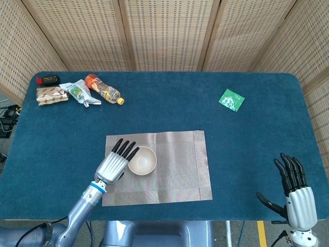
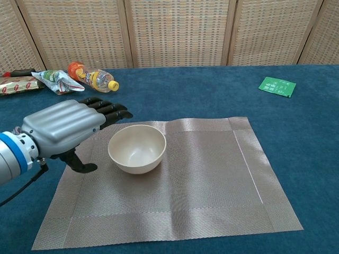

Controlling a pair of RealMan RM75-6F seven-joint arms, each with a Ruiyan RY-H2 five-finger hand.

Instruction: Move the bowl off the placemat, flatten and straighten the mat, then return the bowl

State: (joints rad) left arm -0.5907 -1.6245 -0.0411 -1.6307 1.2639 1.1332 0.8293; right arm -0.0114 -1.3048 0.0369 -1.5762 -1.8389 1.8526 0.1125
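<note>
I see the cream bowl (image 2: 137, 148) upright on the left half of the woven placemat (image 2: 212, 174), low and left of centre in the chest view; in the head view the bowl (image 1: 142, 160) sits just inside the mat's left part, on the mat (image 1: 175, 170) and not on the blue cloth. The mat lies flat on the blue table (image 1: 247, 149), with a small crease at the middle of its far edge.

My left hand (image 2: 66, 127) is just left of the bowl, released, fingers stretched out and apart, gripping nothing. In the chest view there is a clear gap between its fingertips and the bowl's rim. From the head view the left hand (image 1: 114, 163) is over the mat's left border, its dark fingertips pointing toward the upper right, close beside the bowl.

My right hand (image 1: 293, 188) is at the lower right corner of the head view, well apart from the mat, fingers straight up and spread, thumb out to the side, empty. The chest view does not show it.

At the upper left of the table I see a plastic bottle (image 1: 104, 90) lying on its side with a yellow cap, a crumpled snack wrapper (image 1: 79, 93) beside it, a red-and-white packet (image 1: 51, 95) and a small dark object (image 1: 48, 80) at the far corner. At the upper right lies a green sachet (image 1: 232, 100), alone.
</note>
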